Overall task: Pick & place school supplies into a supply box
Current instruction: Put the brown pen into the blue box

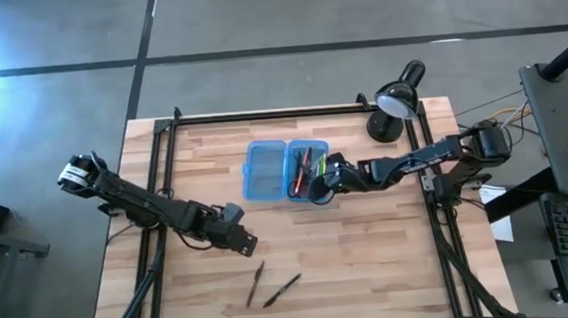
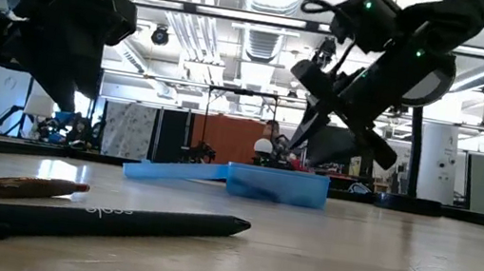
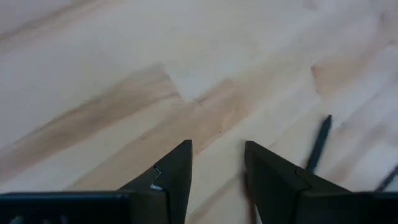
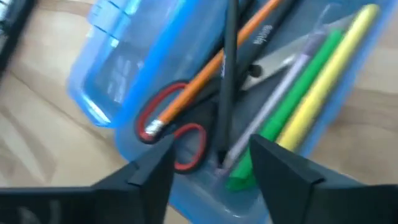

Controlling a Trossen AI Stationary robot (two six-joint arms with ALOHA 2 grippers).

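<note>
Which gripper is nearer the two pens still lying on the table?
Left. The left gripper hovers just above-left of the two pens; the right gripper is farther away, over the supply box.

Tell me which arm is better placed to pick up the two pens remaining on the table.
Left. Its end effector is open just above the two pens; the right end effector is at the supply box.

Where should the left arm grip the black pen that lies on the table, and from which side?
Probably at mid-barrel, coming straight down from above, fingers either side of the barrel. The black pen lies flat on the table, thin and long, with a brown pencil close beside it. The left gripper hovers open nearby.
</note>
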